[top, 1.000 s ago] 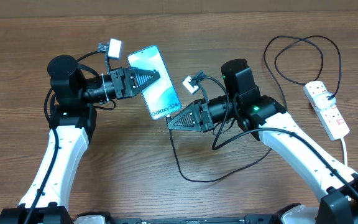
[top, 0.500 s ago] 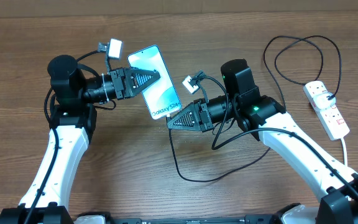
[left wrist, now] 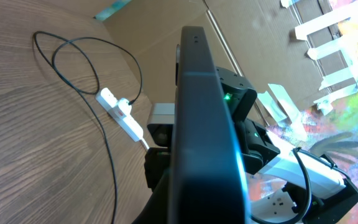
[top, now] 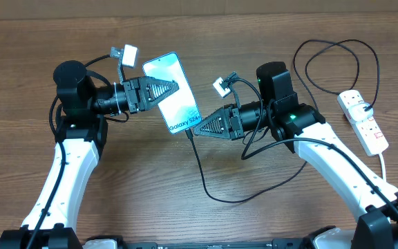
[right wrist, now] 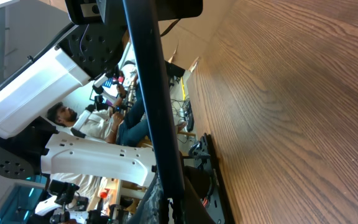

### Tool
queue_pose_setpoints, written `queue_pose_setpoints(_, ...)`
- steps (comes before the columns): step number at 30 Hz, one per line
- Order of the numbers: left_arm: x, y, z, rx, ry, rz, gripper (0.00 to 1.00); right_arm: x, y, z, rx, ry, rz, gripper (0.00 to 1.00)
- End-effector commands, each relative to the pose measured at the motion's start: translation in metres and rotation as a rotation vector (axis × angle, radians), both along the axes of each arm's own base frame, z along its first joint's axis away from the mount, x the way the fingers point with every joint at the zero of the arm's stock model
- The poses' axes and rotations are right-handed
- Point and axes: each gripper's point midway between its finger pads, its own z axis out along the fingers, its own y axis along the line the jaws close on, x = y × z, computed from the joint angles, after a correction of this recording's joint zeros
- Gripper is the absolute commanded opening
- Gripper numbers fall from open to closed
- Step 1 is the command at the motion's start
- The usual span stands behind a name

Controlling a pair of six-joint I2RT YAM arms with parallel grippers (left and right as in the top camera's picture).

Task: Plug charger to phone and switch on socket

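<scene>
1. What changed: the right arm has swung a bit toward the right edge of the table [top: 150,207]. The right gripper [top: 194,131] used to sit tucked under the phone's bottom end, and now its tip is right at that bottom edge.
2. The left gripper [top: 178,84] hasn't budged. It's clamped on the phone [top: 175,104], holding it tilted above the middle of the table with the screen lit.
3. The right gripper is clenched and looks to be empty, just beside the charger's plug. The cable drops straight from the phone's bottom edge.
4. My read is the plug is at the port, but I can't tell if it's fully in.
5. The socket [top: 363,123] lies by the right edge, nowhere near either gripper, so switching it on hasn't been started.
</scene>
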Motion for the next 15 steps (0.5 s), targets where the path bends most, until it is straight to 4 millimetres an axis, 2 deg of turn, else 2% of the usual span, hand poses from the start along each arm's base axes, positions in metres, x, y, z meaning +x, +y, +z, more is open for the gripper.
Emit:
queue_pose_setpoints(1,-0.032,-0.015,0.011,-0.017,-0.02,-0.186,0.04,0.014,-0.001,-0.004,-0.033,-0.044,-0.062,0.04)
queue_pose_setpoints(6,-0.027,-0.014,0.011,-0.012,-0.032,-0.152,0.04,0.014,-0.002,-0.004,-0.035,-0.043,-0.063,0.07)
queue_pose_setpoints(8,-0.017,-0.011,0.01,-0.004,-0.047,-0.098,0.04,0.012,-0.003,-0.007,-0.043,-0.037,-0.059,0.17)
queue_pose_setpoints(11,-0.004,-0.008,0.009,0.005,-0.051,-0.022,0.04,0.004,-0.005,-0.016,-0.071,-0.009,-0.043,0.41)
queue_pose_setpoints(13,-0.001,-0.007,0.009,0.011,-0.066,-0.001,0.04,-0.004,-0.005,-0.021,-0.087,-0.006,-0.021,0.49)
queue_pose_setpoints(15,0.001,-0.007,0.008,0.015,-0.079,0.007,0.04,-0.011,-0.005,-0.026,-0.099,-0.007,-0.001,0.5)
